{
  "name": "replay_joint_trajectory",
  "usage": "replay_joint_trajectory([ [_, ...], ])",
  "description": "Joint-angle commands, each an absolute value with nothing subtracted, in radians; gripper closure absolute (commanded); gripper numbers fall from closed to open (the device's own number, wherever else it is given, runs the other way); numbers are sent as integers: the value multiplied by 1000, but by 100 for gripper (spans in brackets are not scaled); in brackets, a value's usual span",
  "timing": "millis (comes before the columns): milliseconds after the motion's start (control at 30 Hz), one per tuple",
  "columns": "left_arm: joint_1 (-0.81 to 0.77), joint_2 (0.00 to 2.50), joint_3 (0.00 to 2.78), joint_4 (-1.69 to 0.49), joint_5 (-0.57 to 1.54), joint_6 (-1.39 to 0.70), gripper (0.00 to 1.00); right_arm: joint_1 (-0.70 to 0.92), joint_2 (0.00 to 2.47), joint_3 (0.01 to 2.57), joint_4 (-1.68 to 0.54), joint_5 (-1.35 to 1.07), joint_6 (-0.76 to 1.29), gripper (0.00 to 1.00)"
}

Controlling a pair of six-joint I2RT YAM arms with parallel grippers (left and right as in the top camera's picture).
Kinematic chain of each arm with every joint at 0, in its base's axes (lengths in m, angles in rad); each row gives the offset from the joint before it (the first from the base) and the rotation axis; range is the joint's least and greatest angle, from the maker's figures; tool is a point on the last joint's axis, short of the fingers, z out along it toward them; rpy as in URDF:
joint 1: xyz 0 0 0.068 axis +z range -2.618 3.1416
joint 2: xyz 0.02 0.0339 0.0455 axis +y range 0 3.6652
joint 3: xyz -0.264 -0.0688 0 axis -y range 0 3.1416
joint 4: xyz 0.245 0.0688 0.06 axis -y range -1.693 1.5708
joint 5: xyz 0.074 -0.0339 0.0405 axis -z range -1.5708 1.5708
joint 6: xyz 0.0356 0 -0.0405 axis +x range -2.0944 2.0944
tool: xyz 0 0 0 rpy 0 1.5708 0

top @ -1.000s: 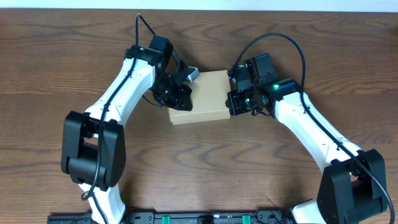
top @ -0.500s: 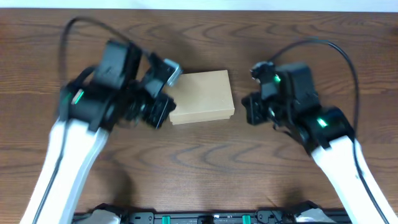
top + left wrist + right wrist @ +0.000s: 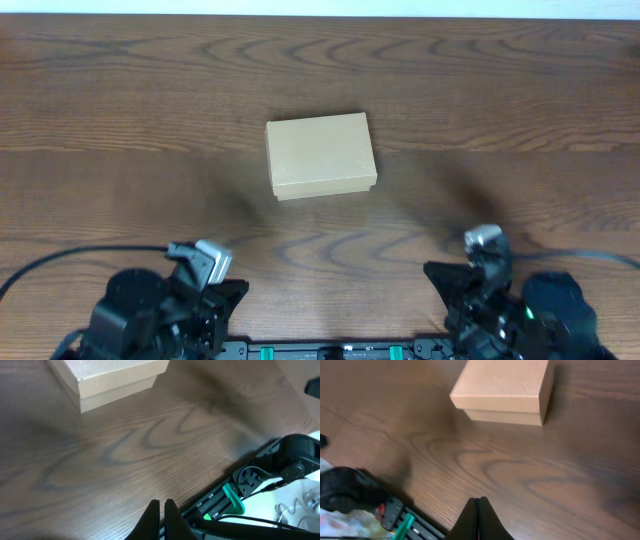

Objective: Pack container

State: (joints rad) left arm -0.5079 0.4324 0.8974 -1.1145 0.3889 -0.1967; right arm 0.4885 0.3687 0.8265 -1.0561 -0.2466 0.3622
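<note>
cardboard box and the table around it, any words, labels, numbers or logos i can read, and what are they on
None can be read.
The cardboard box: plain tan lid and sides in all three views, no print or label.
The wooden table: only wood grain, no markings.

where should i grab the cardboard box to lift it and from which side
Probably come straight down from above and clamp the cardboard box across its two long side walls, near the middle. It lies flat with the lid shut, nothing stands beside it, and that span is its narrower one, so the grip should stay balanced.
</note>
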Motion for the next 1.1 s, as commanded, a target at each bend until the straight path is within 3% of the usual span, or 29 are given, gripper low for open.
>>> replay_joint_trajectory([
  [0, -514, 376, 880, -1102, 364, -271, 85, 499, 282, 803, -1051, -243, 469, 74],
  [33, -514, 373, 880, -1099, 355, -271, 50, 499, 273, 803, -1052, -243, 495, 31],
  [67, -514, 373, 880, -1094, 354, -270, 5, 499, 269, 803, -1058, -244, 521, 1],
  [767, -514, 373, 880, -1123, 347, -259, 5, 499, 268, 803, -1168, -242, 553, 1],
  [900, -511, 370, 867, -1095, 186, -239, 5, 499, 268, 803, -1172, -243, 553, 1],
  [1067, -411, 315, 725, -825, -3, -111, 5, 499, 268, 803, -1172, -242, 553, 1],
])
